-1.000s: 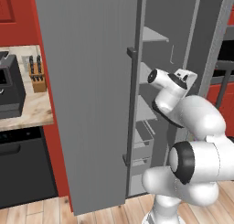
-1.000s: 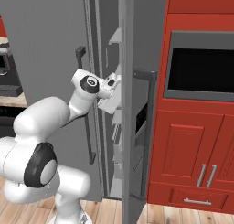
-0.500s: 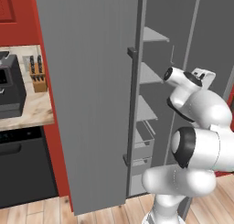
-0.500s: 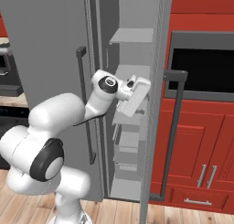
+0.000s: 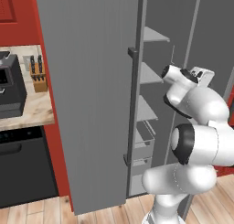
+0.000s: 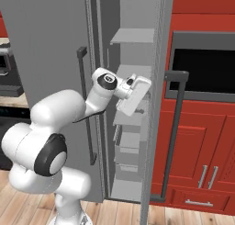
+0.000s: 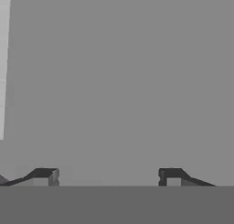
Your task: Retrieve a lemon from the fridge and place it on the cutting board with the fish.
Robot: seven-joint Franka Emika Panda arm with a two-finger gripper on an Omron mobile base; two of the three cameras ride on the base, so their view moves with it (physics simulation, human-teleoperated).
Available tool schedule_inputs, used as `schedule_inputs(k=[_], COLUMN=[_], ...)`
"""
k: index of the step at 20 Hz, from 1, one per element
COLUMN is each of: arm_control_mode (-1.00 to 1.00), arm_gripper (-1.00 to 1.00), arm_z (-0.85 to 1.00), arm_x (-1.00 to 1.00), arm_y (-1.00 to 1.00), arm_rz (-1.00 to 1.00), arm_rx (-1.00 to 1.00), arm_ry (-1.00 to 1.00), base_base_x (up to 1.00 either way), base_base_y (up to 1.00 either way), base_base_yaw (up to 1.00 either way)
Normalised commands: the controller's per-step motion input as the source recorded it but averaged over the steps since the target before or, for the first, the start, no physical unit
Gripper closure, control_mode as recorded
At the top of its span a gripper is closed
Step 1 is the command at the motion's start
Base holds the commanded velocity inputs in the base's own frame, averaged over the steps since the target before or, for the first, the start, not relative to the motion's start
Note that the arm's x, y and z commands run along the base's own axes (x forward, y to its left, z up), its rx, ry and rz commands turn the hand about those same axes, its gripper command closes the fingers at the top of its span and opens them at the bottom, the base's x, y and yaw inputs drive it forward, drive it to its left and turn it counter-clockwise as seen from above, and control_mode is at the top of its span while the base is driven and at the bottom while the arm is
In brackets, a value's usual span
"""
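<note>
The fridge point(image 5: 91, 104) stands with its two grey doors parted, showing pale shelves point(image 5: 153, 35) and clear bins point(image 5: 144, 136) inside. My gripper point(image 6: 137, 104) reaches into the gap at mid height, close against the inner face of the right door point(image 6: 158, 104). In the hand view the gripper point(image 7: 107, 175) is open: its fingertips point(image 7: 43, 176) are far apart with nothing between them, and flat grey panel lies just ahead. The lemon, the cutting board and the fish are out of view.
Left of the fridge, a pale counter holds a knife block point(image 5: 39, 77) and a black appliance point(image 5: 11, 88), with a black dishwasher point(image 5: 23, 173) below. Red cabinets with a dark oven window point(image 6: 202, 68) stand to the right. The right door's bar handle point(image 6: 174, 127) sticks out to the right.
The right fridge door has swung wider open, and my hand has moved to the right along with it. More of the shelves and bins is now exposed.
</note>
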Motion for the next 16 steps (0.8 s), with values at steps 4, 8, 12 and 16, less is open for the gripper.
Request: schedule_inputs(k=[4,8,12,16], arm_control_mode=[-1.00,-1.00,-1.00,-1.00], arm_gripper=[-1.00,-1.00,-1.00,-1.00], arm_z=[0.00,-0.07,-0.55,-0.74], arm_x=[-0.10,0.01,0.18,0.23], arm_y=[0.53,0.89,0.89,0.96], arm_rz=[0.00,-0.01,-0.03,-0.10], arm_rx=[0.00,0.02,0.38,0.67], arm_ry=[0.00,-0.05,0.00,-0.03], base_base_x=[0.00,0.00,0.00,0.00], base_base_y=[0.00,0.00,0.00,0.00], base_base_yaw=[0.00,0.00,0.00,0.00])
